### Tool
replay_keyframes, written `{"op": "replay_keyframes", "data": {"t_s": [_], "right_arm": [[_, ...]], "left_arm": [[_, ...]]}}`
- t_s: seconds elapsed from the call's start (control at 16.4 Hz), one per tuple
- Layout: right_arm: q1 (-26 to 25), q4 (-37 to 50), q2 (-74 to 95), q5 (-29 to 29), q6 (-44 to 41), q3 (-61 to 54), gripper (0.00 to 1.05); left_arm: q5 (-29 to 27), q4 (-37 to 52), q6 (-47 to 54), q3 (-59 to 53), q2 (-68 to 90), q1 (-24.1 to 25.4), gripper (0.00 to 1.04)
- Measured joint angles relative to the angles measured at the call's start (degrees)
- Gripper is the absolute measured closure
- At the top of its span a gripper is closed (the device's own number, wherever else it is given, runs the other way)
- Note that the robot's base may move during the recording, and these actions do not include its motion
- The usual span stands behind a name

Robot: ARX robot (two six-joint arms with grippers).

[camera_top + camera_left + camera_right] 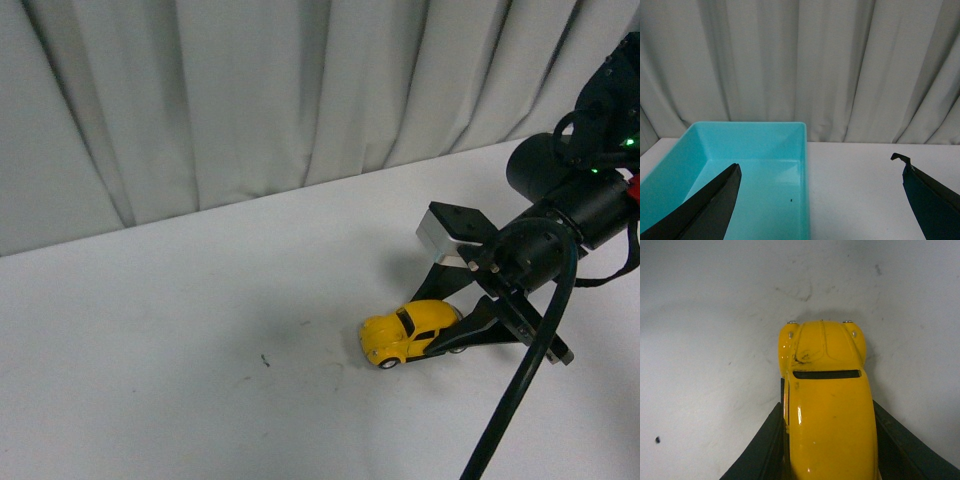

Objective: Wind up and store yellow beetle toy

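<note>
Black fingers of the right gripper [447,328] were closed on the yellow beetle toy [408,335], one finger against each side of its rear half. The nose projected free ahead of them, and the wheels appeared to rest on the white table [180,350]. Condition of toy: glossy rounded shell, dark scuffs on the bonnet, small and rigid. It was judged light, hard enough to take a firm squeeze, but slippery, since the curved, polished sides could let it squirt forward out of a pinch. It was also free to roll if released. Best hold, by judgement: low across the widest part of the body, as here, with the wheels left clear so it could be pressed down and drawn backward to wind it. Left gripper [820,200]: open, fingers spread wide, holding nothing, poised above a turquoise bin [747,131] that was empty apart from a dark speck. The bin was absent from the front view, so its distance from the toy could not be told. Backdrop: pale pleated curtain [250,90].
</note>
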Motion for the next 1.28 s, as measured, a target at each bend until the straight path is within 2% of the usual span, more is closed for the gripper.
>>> {"op": "replay_keyframes", "data": {"t_s": [0.18,0.3,0.43,0.61,0.67,0.73,1.28], "right_arm": [[-2.5,-1.5,-0.7,2.2,-0.4,-0.4,0.62],[-2.4,-2.1,-1.0,3.1,-0.5,0.0,0.61],[-2.1,-2.5,-0.9,5.6,-0.1,0.2,0.4],[-2.1,-2.1,-0.9,5.5,-0.3,0.2,0.11],[-2.1,-2.1,-0.9,5.4,-0.3,0.2,0.05],[-2.1,-2.0,-0.9,5.4,-0.4,0.3,0.07],[-2.0,-0.7,-0.9,5.4,-0.5,0.3,0.07]], "left_arm": [[0.0,0.0,0.0,0.0,0.0,0.0,0.07],[0.0,0.0,0.0,0.0,0.0,0.0,0.07],[0.0,0.0,0.0,0.0,0.0,0.0,0.07],[0.0,0.0,0.0,0.0,0.0,0.0,0.07],[0.0,0.0,0.0,0.0,0.0,0.0,0.07],[0.0,0.0,0.0,0.0,0.0,0.0,0.07],[0.0,0.0,0.0,0.0,0.0,0.0,0.07]]}}
